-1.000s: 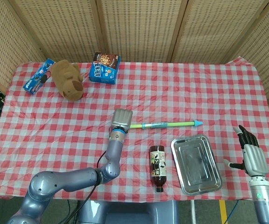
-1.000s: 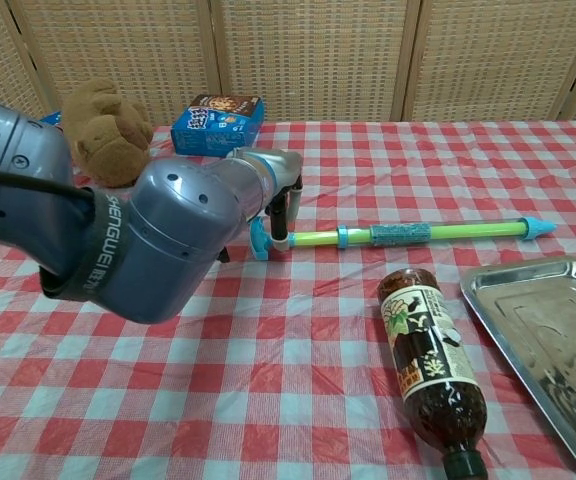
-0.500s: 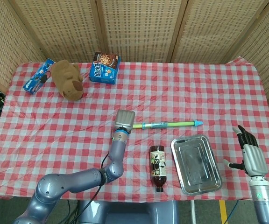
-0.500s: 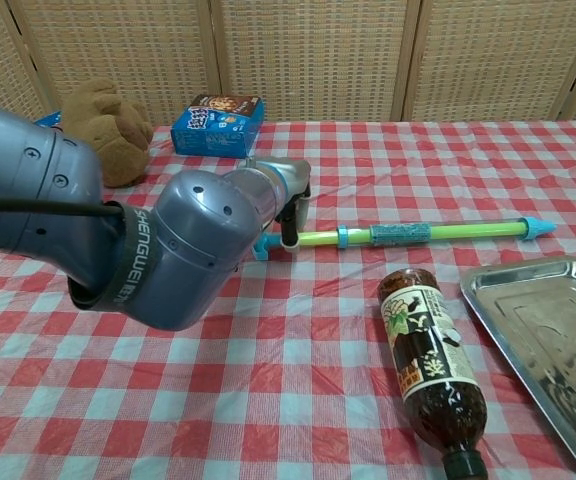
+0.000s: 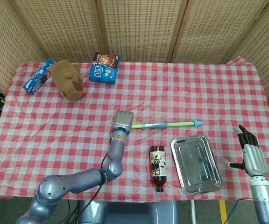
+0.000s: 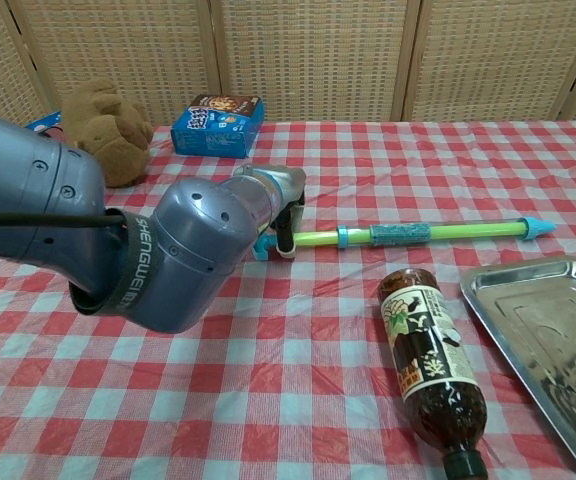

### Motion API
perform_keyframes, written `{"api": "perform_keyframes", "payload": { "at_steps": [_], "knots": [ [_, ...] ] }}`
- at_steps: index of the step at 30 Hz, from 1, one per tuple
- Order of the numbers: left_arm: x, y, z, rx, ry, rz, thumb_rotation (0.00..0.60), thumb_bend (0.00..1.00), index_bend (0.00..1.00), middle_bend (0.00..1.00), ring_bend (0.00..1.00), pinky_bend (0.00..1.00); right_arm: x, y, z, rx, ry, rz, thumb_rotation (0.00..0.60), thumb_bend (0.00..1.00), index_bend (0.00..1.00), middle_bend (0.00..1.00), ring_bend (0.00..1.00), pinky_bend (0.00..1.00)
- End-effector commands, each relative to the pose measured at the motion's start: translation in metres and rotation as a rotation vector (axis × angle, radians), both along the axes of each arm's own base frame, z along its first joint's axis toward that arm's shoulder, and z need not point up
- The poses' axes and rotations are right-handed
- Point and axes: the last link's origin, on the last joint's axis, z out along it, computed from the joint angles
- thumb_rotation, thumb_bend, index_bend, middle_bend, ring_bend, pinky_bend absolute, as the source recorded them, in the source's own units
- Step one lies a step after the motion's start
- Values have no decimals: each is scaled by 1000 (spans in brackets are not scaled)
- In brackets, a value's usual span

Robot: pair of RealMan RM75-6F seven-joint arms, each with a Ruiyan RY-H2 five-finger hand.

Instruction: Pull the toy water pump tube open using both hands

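The toy water pump tube point(image 5: 167, 124) point(image 6: 408, 234) lies flat across the middle of the table. It is yellow-green with a teal band and a blue tip pointing right. My left hand point(image 5: 123, 120) point(image 6: 280, 215) sits over its left end. In the chest view the dark fingers point(image 6: 286, 232) curl down around the tube next to the blue handle point(image 6: 260, 247). My right hand point(image 5: 251, 156) hovers over the table's front right part, far from the tube, with its fingers spread and nothing in it. The chest view does not show it.
A brown bottle point(image 5: 157, 167) point(image 6: 431, 372) lies on its side in front of the tube, beside a steel tray point(image 5: 196, 164) point(image 6: 538, 330). At the back left are a brown plush toy point(image 5: 68, 79), a blue snack box point(image 5: 104, 67) and a blue packet point(image 5: 37, 76).
My left hand shifted slightly along the tube's left end and its fingers settled lower around it. The tube and my right hand stayed where they were.
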Motion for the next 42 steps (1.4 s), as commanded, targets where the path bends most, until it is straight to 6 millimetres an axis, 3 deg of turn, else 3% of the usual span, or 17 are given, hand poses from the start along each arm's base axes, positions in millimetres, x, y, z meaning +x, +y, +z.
{"api": "perform_keyframes", "payload": {
  "at_steps": [1,7,22,29,37,42],
  "knots": [
    [-1,0,0,-3,-1,6,600,276,597,874,826,718,0,0,0,-1,0,0,600,175,0,0,0,0],
    [-1,1,3,1,-9,9,600,431,745,875,828,718,-1,0,1,-4,-3,-4,600,175,0,0,0,0],
    [-10,5,52,115,-81,-10,600,572,852,918,859,732,4,3,1,0,-1,16,600,175,0,0,0,0],
    [-30,-2,82,156,-83,-20,600,571,868,918,859,732,11,6,-3,9,8,45,600,175,0,0,0,0],
    [-68,-13,130,206,-76,1,600,571,869,918,859,732,28,13,-4,8,10,106,600,175,0,0,0,0],
    [-86,-21,161,227,-79,0,600,573,871,918,859,732,42,3,1,-19,15,144,600,175,0,0,0,0]
  ]
}}
